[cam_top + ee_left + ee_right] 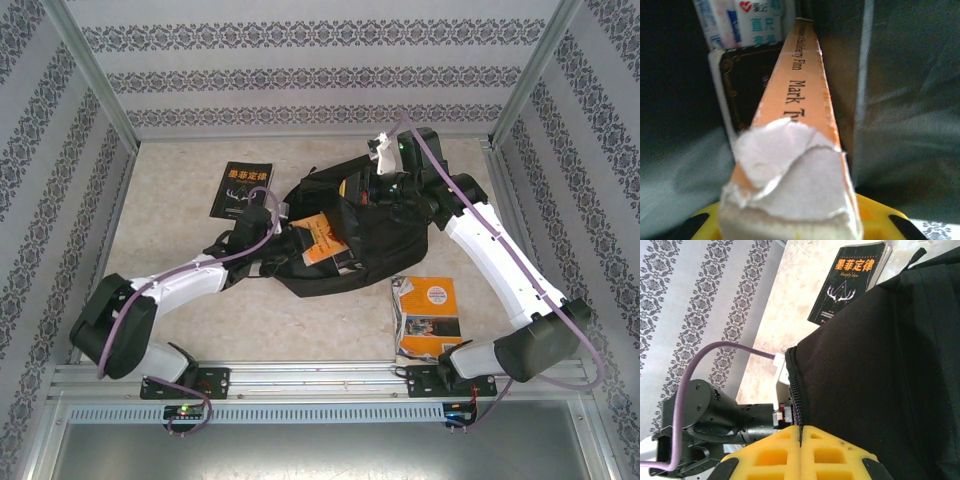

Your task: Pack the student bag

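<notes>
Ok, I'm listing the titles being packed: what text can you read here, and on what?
"墨菲定律": black book cover; the small line beneath is too small.
"Mark Tw", "Finn": spine of the orange book in the student bag; rest cut off or blurred.
White packet behind it: blue characters, blurred.
Orange-and-white book on the table: print too small.

"Mark", orange spine [801, 85]; "墨菲定律", black book [850, 282]

The table [180, 325] holds the student bag [395, 255], black book [240, 190] and orange book [428, 318].
</notes>
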Controlling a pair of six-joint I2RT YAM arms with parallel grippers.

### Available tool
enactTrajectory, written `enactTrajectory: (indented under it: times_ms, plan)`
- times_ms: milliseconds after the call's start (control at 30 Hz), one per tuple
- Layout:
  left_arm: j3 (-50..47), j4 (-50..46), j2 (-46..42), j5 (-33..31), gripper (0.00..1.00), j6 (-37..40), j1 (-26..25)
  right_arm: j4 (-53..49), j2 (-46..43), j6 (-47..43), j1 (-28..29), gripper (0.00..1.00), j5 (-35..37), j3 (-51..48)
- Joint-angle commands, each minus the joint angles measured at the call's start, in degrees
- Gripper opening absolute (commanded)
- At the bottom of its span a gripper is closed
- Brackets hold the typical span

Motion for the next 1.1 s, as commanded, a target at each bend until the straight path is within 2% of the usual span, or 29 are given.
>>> enactTrajectory:
  times_ms: [0, 267, 433, 467, 500, 600, 633, 733, 867, 1067]
  plan:
    - [2.52, 13.78, 2.82, 1.14, 0.00, -3.92, -0.99, 5.80, -0.97, 1.94, -0.33, 0.00, -3.10, 1.48]
    - [6.63, 24.32, 14.43, 0.61, 0.00, -7.29, -2.28, 9.17, 0.16, 4.79, 0.14, 0.00, -3.38, 1.73]
    - [12.57, 22.68, 20.91, -0.79, 0.01, -6.98, -4.32, 10.17, 1.21, 5.41, 0.96, 0.00, -2.72, 1.73]
    - [13.55, 22.22, 21.80, -1.32, 0.05, -6.83, -4.67, 10.26, 1.35, 5.44, 1.08, 0.00, -2.46, 1.72]
    - [14.48, 22.02, 22.82, -1.93, 0.13, -7.10, -4.96, 10.34, 1.45, 5.29, 1.21, 0.00, -2.15, 1.63]
    - [17.34, 23.50, 25.79, -0.91, 0.47, -9.62, -5.32, 8.70, 1.51, 3.38, 1.22, 0.00, 0.34, 1.88]
    - [18.12, 23.14, 25.91, -0.54, 0.55, -10.00, -5.39, 7.99, 1.46, 2.56, 1.05, 0.00, 1.31, 1.91]
    - [18.53, 20.43, 24.33, 0.75, 0.70, -9.30, -5.34, 7.15, 1.01, 1.70, -0.10, 0.00, 2.68, 1.13]
    - [15.10, 17.18, 20.11, 1.38, 0.82, -7.82, -4.66, 5.26, 0.03, -0.61, -1.21, 0.00, 5.48, 0.03]
    - [8.61, 6.93, 11.10, 1.75, 0.90, -1.76, -3.07, 5.32, -2.08, -2.19, -3.03, 0.00, 8.38, -4.06]
